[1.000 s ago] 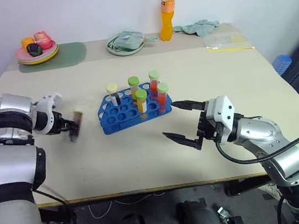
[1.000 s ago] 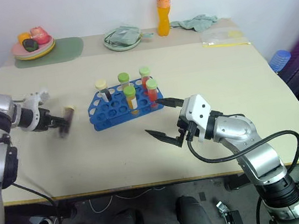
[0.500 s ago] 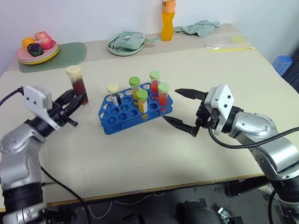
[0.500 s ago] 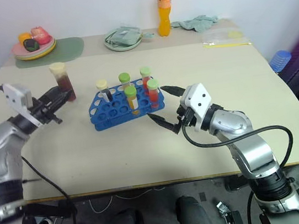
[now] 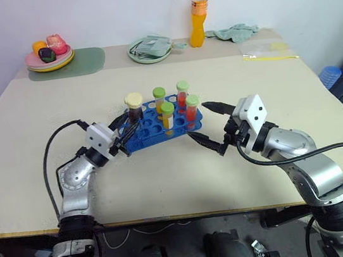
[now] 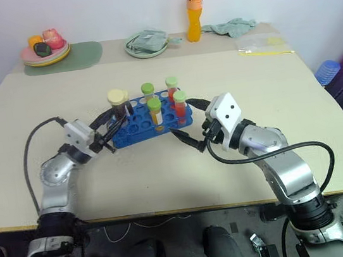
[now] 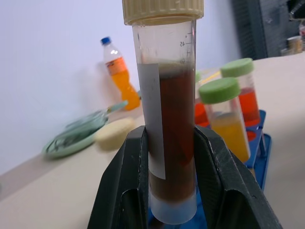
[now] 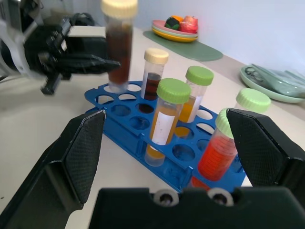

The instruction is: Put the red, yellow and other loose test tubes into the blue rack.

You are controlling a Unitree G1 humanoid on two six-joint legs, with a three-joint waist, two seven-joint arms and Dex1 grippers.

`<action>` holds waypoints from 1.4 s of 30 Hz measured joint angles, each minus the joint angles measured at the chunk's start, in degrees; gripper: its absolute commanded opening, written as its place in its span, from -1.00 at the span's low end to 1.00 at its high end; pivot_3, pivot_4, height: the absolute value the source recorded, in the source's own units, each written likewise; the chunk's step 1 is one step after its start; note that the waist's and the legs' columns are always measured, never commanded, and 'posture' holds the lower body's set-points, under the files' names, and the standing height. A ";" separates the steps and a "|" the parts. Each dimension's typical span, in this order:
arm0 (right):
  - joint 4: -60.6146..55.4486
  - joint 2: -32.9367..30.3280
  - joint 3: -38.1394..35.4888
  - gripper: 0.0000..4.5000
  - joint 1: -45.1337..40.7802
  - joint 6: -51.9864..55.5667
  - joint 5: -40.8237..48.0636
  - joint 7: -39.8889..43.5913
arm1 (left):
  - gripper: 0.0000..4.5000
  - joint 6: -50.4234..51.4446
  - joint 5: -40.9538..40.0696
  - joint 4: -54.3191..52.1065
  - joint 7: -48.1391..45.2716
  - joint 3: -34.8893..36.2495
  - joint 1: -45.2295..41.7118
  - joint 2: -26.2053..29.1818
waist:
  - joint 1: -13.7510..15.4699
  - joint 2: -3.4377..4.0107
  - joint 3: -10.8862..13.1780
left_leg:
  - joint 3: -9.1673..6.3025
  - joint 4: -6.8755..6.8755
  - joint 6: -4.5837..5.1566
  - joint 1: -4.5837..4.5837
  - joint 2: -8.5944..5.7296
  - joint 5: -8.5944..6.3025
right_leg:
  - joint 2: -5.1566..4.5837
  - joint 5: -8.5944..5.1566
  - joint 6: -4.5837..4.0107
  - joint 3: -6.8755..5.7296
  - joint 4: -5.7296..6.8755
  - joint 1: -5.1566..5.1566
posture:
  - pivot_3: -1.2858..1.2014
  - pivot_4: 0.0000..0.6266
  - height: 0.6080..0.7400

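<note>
You see the blue rack (image 5: 158, 126) lying flat in the middle of the table, its rows of round holes facing up. Five tubes stand in it: two red and two yellow with green caps, one dark with a cream cap. One more tube, the dark brown tube (image 7: 167, 133) with a cream cap, stands upright over the rack's left end.

I see even, bright overhead light; soft shadows lie on the worktop (image 5: 230, 88) beneath both arms. In my left wrist view, the orange bottle (image 7: 119, 71) behind blurs.
</note>
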 measured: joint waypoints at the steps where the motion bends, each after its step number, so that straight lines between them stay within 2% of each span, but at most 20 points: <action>1: -0.07 0.00 0.00 1.00 0.00 0.13 0.00 -0.25 | -0.65 -1.17 0.40 1.31 0.31 -0.57 -0.25 -0.51 | -0.03 0.00 0.00 | 0.00 0.00 0.00 0.00 0.01 0.00 | 0.01 0.00 0.00 0.00 0.00 0.00 | 0.03 -0.52 1.00; 17: 0.83 0.02 -0.79 1.00 1.04 -2.66 -1.29 -1.49 | -0.65 -4.20 1.32 6.39 5.46 -3.07 0.34 -2.13 | 0.03 0.05 -0.03 | -0.04 -0.01 0.01 0.10 0.03 -0.01 | 0.04 0.00 0.00 0.00 0.00 0.09 | 0.03 -0.52 1.00; 27: 1.77 0.77 -0.79 1.00 -0.34 -2.81 -1.29 -1.60 | -0.65 2.24 -6.86 3.96 2.13 -1.97 3.23 -3.78 | -0.34 0.17 -0.11 | -0.04 -0.06 0.03 0.29 0.04 -0.02 | 0.06 -0.01 0.00 0.00 0.01 0.21 | 0.03 -0.52 1.00; 36: 2.03 1.51 -0.79 1.00 -1.41 -2.81 -1.41 -1.81 | -0.65 7.74 -7.03 1.31 0.97 -2.96 5.27 -3.93 | -0.04 0.17 -0.11 | -0.04 -0.06 0.05 0.24 0.04 -0.03 | 0.05 -0.03 -0.04 0.00 -0.05 0.21 | 0.03 -0.52 1.00; 42: 2.27 1.52 -0.79 1.00 -1.44 -2.94 -1.93 -2.08 | 0.65 9.10 -6.78 1.29 2.75 -1.62 4.76 -3.17 | -0.34 0.17 -0.11 | -0.07 -0.08 0.06 0.26 0.06 -0.04 | 0.08 -0.04 -0.05 0.00 -0.03 0.21 | 0.03 -0.52 1.00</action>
